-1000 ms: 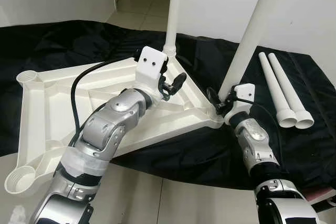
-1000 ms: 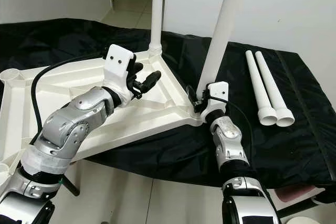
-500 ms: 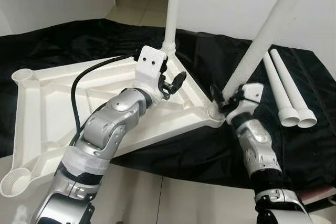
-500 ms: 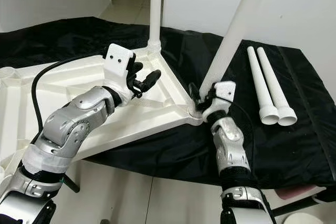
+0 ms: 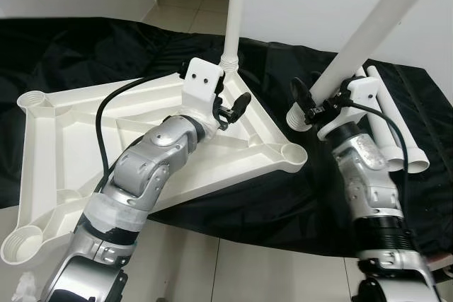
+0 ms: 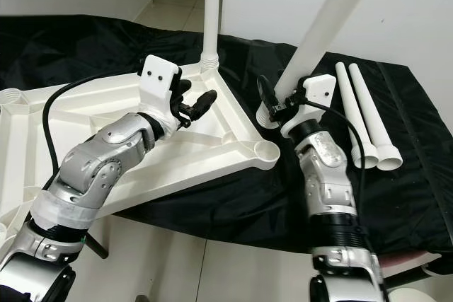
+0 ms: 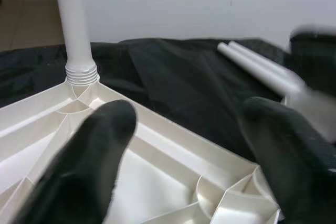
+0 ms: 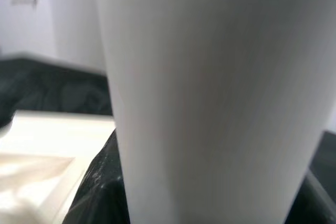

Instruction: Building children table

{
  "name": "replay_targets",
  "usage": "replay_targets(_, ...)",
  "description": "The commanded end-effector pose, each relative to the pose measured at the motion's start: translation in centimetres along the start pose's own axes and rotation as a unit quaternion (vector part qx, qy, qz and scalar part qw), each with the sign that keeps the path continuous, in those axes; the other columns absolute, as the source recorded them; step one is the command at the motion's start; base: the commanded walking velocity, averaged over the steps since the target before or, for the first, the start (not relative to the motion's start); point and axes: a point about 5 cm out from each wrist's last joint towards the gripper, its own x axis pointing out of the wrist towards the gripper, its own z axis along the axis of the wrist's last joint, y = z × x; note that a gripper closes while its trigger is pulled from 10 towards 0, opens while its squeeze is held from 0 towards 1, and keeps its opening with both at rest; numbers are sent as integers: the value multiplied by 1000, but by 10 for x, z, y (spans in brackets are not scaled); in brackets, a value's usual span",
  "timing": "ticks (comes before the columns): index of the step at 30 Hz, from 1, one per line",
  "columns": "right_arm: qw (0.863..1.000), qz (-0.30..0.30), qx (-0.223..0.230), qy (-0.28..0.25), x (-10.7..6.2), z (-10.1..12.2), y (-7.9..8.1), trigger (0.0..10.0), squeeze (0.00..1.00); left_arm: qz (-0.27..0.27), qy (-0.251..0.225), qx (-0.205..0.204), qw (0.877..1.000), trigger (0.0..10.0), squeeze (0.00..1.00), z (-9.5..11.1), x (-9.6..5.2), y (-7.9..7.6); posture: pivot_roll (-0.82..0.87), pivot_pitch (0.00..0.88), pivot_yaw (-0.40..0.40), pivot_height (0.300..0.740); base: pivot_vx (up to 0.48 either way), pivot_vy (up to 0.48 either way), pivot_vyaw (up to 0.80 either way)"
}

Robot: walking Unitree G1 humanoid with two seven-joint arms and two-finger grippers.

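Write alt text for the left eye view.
The right gripper holds a tilted white table leg lifted beside the upturned white tabletop, near its open corner socket. The left gripper hovers open over the tabletop, by an upright fitted leg.

Both arms up and forward, left idle-open, right clamped.
Left arm bent at the elbow, wrist angled up, left gripper (image 5: 228, 102) hovering with its two black fingers (image 7: 100, 145) spread wide, touching nothing. Right arm reaches up from below, forearm near vertical, right gripper (image 5: 309, 104) closed around the lower end of a slanted white table leg (image 5: 368, 30).
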Motion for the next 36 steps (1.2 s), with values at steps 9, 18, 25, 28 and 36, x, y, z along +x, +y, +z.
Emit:
replay_targets(9, 986, 119, 8, 115, -27, -14, 5, 10000, 0, -258, -37, 3, 966, 10000, 0, 19, -14, -36, -2, 25, -59, 740, 0, 0, 0)
replay_targets(18, 964, 196, 45, 176, -47, -22, 12, 10000, 0, -397, -42, -37, 916, 10000, 0, 30, -28, -45, 7, 7, -68, 740, 0, 0, 0)
replay_targets(25, 958, 209, 55, 190, -49, -23, 15, 10000, 0, -421, -40, -48, 905, 10000, 0, 32, -32, -47, 9, 0, -73, 740, 0, 0, 0)
replay_targets(28, 950, 231, 58, 201, -50, -26, 21, 10000, 0, -451, -41, -68, 889, 10000, 0, 34, -34, -49, 10, 0, -77, 740, 0, 0, 0)
replay_targets(36, 925, 298, 67, 228, -49, -36, 38, 10000, 0, -539, -49, -124, 831, 10000, 0, 38, -34, -60, -1, 0, -86, 740, 0, 0, 0)
